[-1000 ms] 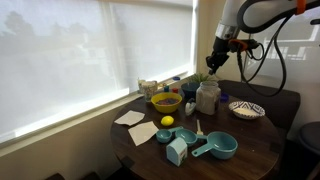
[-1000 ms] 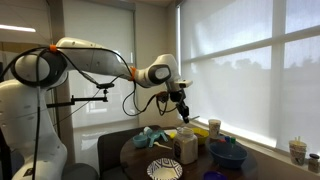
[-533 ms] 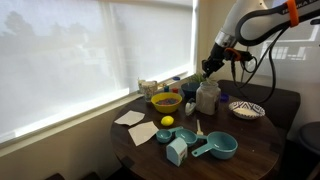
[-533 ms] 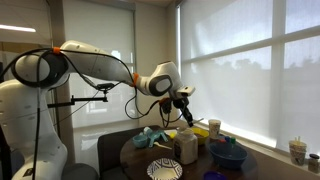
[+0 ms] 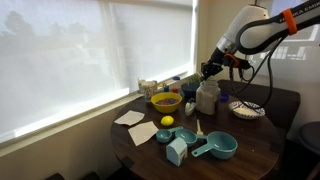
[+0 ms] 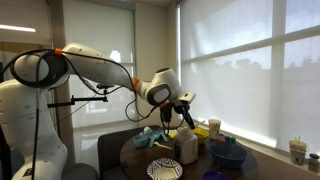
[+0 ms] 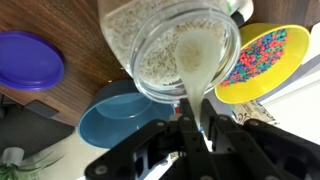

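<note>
The hand hovers just above the glass jar of pale grain, which stands upright on the counter with its open mouth facing the hand. In the wrist view the fingers sit close together above the jar's rim. A pale strip runs between them, and I cannot tell whether it is gripped. A yellow bowl stands just beside the jar.

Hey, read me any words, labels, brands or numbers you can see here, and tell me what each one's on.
No text can be read in any view.
The jar shows no label in the wrist view.
On the packages by the window, any print is too small to read.
The paper cup on the sill is too blurred to read.
</note>
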